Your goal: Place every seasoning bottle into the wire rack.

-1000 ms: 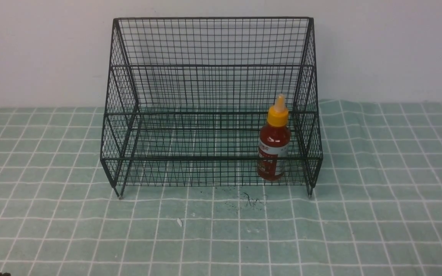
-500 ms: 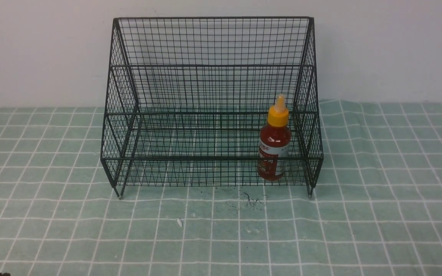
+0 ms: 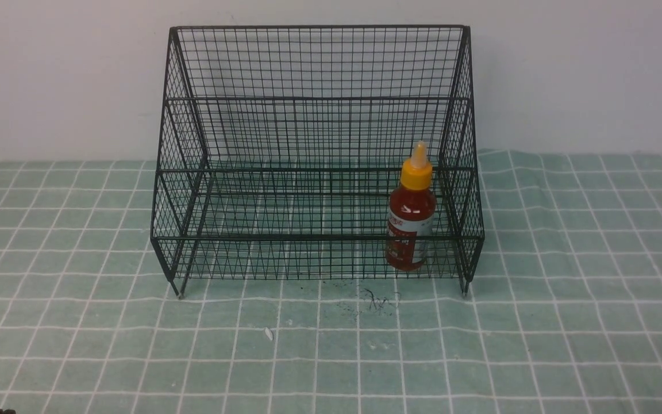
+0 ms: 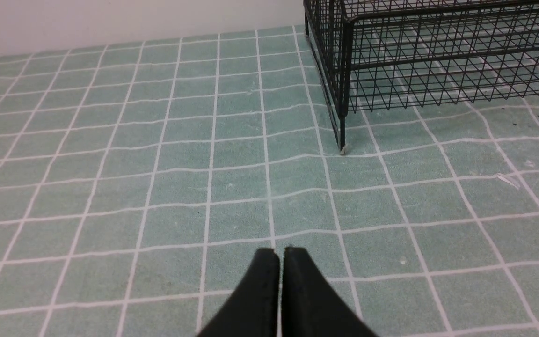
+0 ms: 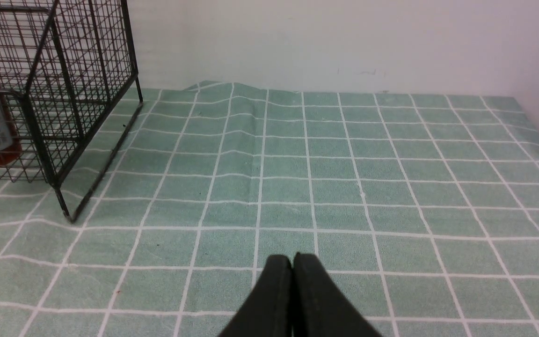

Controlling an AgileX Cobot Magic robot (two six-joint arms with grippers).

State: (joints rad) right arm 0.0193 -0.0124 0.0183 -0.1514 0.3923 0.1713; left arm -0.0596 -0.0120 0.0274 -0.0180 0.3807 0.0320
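Black wire rack (image 3: 316, 63) holds seasoning bottle (image 3: 411, 214) upright, right end.

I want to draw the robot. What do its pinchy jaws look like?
Each wrist view shows the left gripper and right gripper as two plain matte black jaws, wide at the base and narrowing to rounded tips. No cables, markings or arms are visible.

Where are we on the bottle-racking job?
Looks done: the small red sauce bottle with the orange-yellow cap stands upright in the black wire-mesh rack, front tier, right end. Nothing in hand: left hand and right hand are shut, over bare cloth. No other bottle visible.
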